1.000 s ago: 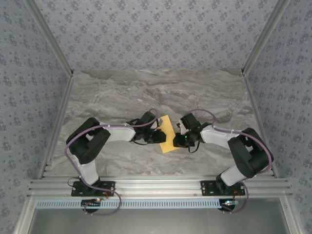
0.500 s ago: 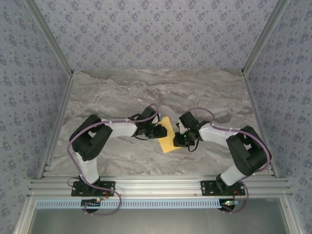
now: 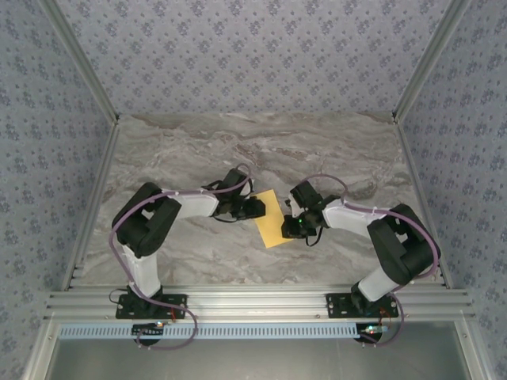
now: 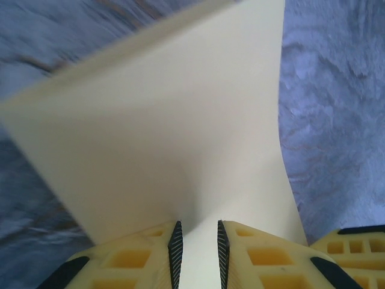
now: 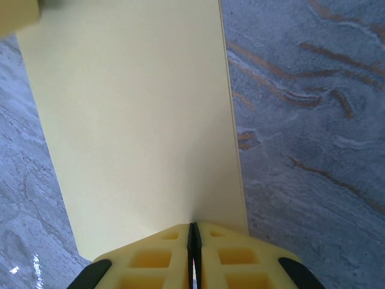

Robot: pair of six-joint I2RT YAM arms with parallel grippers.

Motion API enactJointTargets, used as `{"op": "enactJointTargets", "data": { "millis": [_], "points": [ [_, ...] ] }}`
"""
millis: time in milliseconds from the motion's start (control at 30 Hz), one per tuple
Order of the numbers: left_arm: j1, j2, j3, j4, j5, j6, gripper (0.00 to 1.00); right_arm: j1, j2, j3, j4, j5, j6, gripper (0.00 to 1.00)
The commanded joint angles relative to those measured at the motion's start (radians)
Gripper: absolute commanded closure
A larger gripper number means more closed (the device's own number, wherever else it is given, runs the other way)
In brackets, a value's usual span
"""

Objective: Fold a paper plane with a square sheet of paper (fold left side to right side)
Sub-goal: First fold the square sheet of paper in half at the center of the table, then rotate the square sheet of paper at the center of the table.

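1. Overhead view: folded sheet of paper [image 3: 273, 221] near the middle of the table [image 3: 198, 150], caught between left fingers [image 3: 255, 208] and right fingers [image 3: 291, 226]. Touching both sets, one at each side edge, with the arms reaching in from opposite sides. Probably arranged so that one side slides over the sheet while the other anchors.
2. Left wrist view: left fingers [image 4: 175, 244] parted over the sheet [image 4: 162, 120], pads only narrowly apart with paper beneath. Just ahead of the pads, paper rising off the table [image 4: 337, 90] and bowing, far corner blurred. Not held up, by the look of it; left fingers just sliding over the sheet.
3. Right wrist view: right fingers [image 5: 193, 247] pressed together, tips at the near edge of the sheet [image 5: 138, 120]. Ahead of them, paper lying flat on the table [image 5: 301, 120]. Looks like pinning down rather than gripping, to stop sliding during the fold. No finished crease visible; sheet judged already folded over.
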State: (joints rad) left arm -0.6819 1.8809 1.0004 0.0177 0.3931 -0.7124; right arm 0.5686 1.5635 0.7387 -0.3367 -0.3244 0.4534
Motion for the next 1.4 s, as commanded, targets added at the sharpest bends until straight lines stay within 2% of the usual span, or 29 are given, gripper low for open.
{"op": "enactJointTargets", "data": {
  "millis": [0, 467, 633, 733, 867, 1167, 1367],
  "points": [
    [0.061, 0.035, 0.032, -0.047, -0.073, 0.05, 0.75, 0.003, 0.034, -0.026, -0.111, 0.088, -0.02, 0.9],
    [0.225, 0.15, 0.163, -0.068, -0.047, 0.099, 0.75, 0.019, 0.006, -0.037, -0.098, 0.061, 0.0, 0.9],
    [0.239, 0.086, 0.153, -0.068, -0.027, 0.115, 0.74, 0.025, -0.033, -0.019, -0.037, 0.02, 0.017, 0.86],
    [0.239, -0.034, 0.09, -0.053, -0.032, 0.118, 0.7, 0.028, -0.074, 0.024, -0.024, 0.035, 0.016, 0.73],
    [0.236, -0.231, -0.037, -0.042, -0.055, 0.101, 0.65, 0.028, -0.107, 0.082, -0.062, 0.127, -0.011, 0.51],
    [0.221, -0.554, -0.299, -0.049, -0.12, 0.025, 0.55, 0.061, 0.004, 0.152, -0.159, 0.258, -0.025, 0.02],
    [0.22, -0.64, -0.357, -0.095, -0.16, 0.031, 0.53, 0.109, 0.046, 0.161, -0.16, 0.257, 0.009, 0.0]
  ]
}}
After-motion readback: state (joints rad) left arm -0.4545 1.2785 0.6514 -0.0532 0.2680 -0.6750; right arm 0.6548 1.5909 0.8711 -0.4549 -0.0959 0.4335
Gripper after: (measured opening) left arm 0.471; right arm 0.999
